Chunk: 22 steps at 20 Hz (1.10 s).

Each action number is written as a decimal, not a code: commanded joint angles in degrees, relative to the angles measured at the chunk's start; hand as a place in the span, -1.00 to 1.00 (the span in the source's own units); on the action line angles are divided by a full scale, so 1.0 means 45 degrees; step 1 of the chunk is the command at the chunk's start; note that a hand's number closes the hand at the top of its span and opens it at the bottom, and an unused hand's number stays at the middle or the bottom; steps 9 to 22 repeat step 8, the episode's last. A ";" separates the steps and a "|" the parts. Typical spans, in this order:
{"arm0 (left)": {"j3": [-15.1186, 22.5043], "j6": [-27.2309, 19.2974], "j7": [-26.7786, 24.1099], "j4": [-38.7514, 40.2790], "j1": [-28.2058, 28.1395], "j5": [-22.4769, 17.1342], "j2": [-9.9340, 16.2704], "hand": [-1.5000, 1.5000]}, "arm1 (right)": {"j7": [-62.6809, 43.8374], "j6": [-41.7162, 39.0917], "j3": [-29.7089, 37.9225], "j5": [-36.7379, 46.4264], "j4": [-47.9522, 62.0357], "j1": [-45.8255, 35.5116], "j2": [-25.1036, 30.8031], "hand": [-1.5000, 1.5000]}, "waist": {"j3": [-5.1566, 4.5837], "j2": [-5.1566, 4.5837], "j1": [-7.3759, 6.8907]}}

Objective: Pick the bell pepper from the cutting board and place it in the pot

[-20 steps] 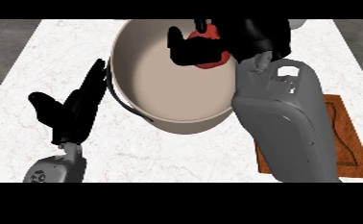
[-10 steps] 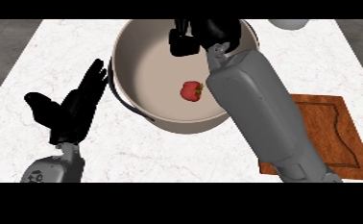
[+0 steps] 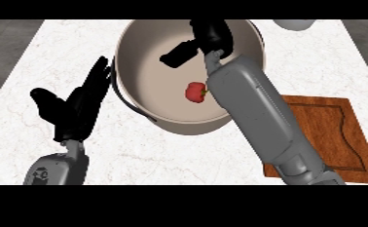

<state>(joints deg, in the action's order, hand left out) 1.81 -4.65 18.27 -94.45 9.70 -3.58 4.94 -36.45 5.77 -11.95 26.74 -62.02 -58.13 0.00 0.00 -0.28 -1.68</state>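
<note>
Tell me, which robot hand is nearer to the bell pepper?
Right. The right robot hand hangs over the pot, just above the bell pepper; the left robot hand rests outside it.

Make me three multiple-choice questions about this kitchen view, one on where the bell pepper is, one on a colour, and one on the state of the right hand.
1. Where is the bell pepper?
A. On the cutting board
B. Inside the pot
C. In the left hand

2. What colour is the bell pepper?
A. Red
B. Green
C. Yellow

3. What is the right hand doing?
A. Curled round the pepper
B. Lying flat on the counter
C. Open above the pot, holding nothing

Answers:
1. B, it lies on the floor of the pot, while the cutting board is bare.
2. A, it shows red against the pale pot.
3. C, its fingers are relaxed and the pepper lies apart from it.

The left hand rests open beside the pot.
</note>
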 commanded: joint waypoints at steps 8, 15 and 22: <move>0.0130 -0.0235 0.0706 -0.0984 -0.0308 0.0158 -0.0043 0.00 | 0.2654 0.4386 0.2115 -0.0320 -0.0497 0.0694 0.0001 -1.00 | 0.0006 0.0061 0.0276; 0.0130 -0.0235 0.0706 -0.0984 -0.0308 0.0158 -0.0043 0.00 | 0.2654 0.4386 0.2115 -0.0320 -0.0497 0.0694 0.0001 -1.00 | 0.0006 0.0061 0.0276; 0.0130 -0.0235 0.0706 -0.0984 -0.0308 0.0158 -0.0043 0.00 | 0.2654 0.4386 0.2115 -0.0320 -0.0497 0.0694 0.0001 -1.00 | 0.0006 0.0061 0.0276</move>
